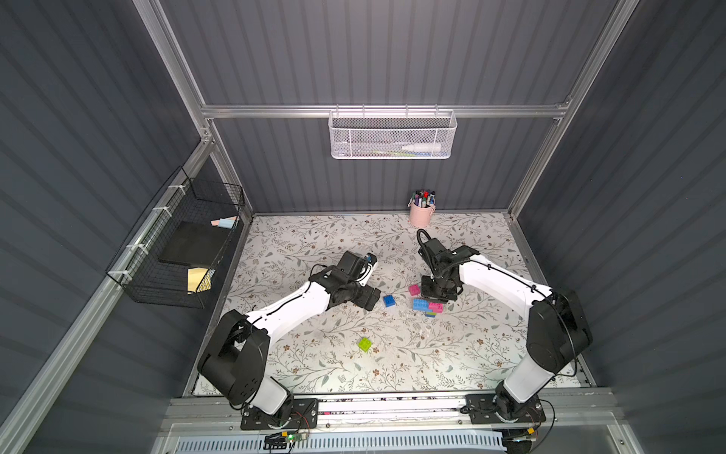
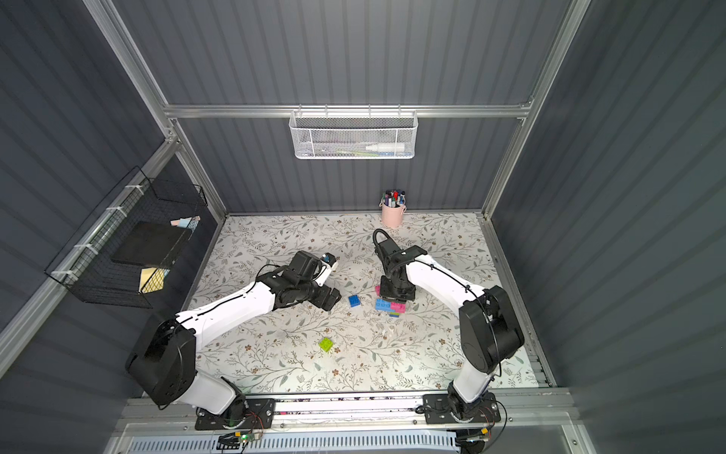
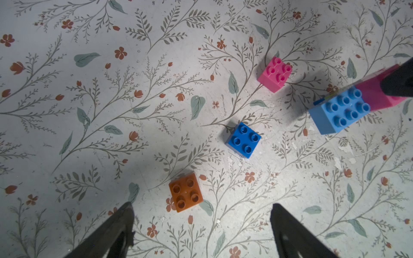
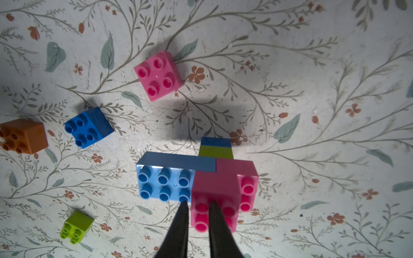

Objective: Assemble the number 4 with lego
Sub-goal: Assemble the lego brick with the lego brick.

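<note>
while the number 4 [image 1: 426, 306] is only partly built, it stands studs-up on the flowered mat [image 1: 334, 373], right of the middle, directly under the right gripper [image 4: 198, 203]. from the right wrist view it is read as a blue and a green brick below, the light-blue bar [image 4: 165, 185] above them, and a top pink brick [image 4: 214, 189] over the bar's right end. the right jaws are slightly open, with their tips set on that top brick's studs. whether a stud is pinched cannot be told. the left gripper [image 3: 201, 205] is held wide open and empty over an orange brick [image 3: 185, 192].

three more loose bricks are seen: a blue one [image 1: 389, 300] just left of the figure, a pink one [image 1: 414, 290] at its far-left side, and a lime green one [image 1: 365, 344] nearer and well apart.

the bricks are judged light, hard and stiff — nothing to crush, though the smooth walls are likely slippery. a single brick is best taken across two opposite flat walls, low and square, not by the studs. the figure looks top-heavy on a narrow foot and is joined by friction only — it is better pressed straight down than pushed sideways.
</note>
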Robot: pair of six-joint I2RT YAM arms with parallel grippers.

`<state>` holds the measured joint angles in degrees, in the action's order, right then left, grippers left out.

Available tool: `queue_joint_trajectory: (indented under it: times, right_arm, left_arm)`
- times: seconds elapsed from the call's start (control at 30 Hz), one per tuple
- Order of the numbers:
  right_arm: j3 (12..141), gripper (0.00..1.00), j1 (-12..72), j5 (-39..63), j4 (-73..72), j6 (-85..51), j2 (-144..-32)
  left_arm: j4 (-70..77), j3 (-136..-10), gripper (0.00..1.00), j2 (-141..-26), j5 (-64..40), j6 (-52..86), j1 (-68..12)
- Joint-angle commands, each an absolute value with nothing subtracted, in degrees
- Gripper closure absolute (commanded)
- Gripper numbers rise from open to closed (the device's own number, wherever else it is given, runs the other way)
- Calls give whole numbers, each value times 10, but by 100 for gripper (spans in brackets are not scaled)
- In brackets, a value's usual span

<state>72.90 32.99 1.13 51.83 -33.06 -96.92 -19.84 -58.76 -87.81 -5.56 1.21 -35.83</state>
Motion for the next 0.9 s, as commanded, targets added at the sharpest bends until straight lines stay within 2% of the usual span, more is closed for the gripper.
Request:
queue_joint_trajectory:
  times: [0.0,0.2,0.47,0.63,0.87]
  right_arm:
    - [706,73,332,3,536,-333,-1011]
    - [749,66,331,-21,554,-328,-991]
    - [787,62,329,-12,554,-322,-965]
    - [815,58,329,14,559,-309,-960]
    - [890,50,346,81,585,-262,-1021]
  left_arm:
    - [-201,-584,9,-864,-49,3,-353]
    - [-202,-584,8,-858,-43,3,-353]
    - [-199,-581,8,-852,-40,4,-353]
    - [-204,-582,8,-850,-40,4,-353]
    - [-243,-574,8,-832,-16,13,-353]
